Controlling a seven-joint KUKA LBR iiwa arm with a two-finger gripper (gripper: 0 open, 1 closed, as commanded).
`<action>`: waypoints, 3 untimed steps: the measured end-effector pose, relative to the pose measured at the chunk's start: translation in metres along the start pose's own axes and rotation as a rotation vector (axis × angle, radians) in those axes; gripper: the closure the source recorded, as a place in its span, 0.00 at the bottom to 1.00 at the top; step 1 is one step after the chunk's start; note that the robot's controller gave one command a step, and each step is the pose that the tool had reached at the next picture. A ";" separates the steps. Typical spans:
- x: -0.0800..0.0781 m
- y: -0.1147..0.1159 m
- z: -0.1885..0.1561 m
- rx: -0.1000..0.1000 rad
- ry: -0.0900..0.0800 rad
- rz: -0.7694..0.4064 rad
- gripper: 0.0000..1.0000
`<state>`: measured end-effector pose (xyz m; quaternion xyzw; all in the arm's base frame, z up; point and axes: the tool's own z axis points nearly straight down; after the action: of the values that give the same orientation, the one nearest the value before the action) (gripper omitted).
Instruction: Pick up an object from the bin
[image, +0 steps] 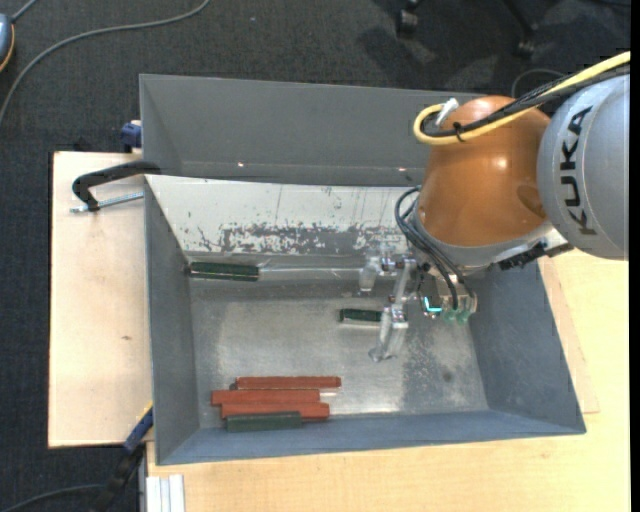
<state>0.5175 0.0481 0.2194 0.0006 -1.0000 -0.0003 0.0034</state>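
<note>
Dark-green and short, the bar (358, 316) lies mid-floor of the bin (300, 120), just beside the tool (392, 325) on its left-wall side. Its long axis runs parallel to the back wall, with one end pointing straight at the tool. Whether the tool is clenched or released I cannot tell.

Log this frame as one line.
gripper low in bin centre | short dark green bar beside it | red bars by near wall
</note>
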 end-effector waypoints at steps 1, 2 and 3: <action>0.025 0.004 0.008 0.000 -0.004 0.003 0.00; -0.034 0.043 0.101 -0.001 -0.007 -0.118 0.00; -0.038 -0.004 0.131 0.002 -0.004 -0.086 0.00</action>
<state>0.5546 0.0439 0.0881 0.0434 -0.9991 0.0007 0.0016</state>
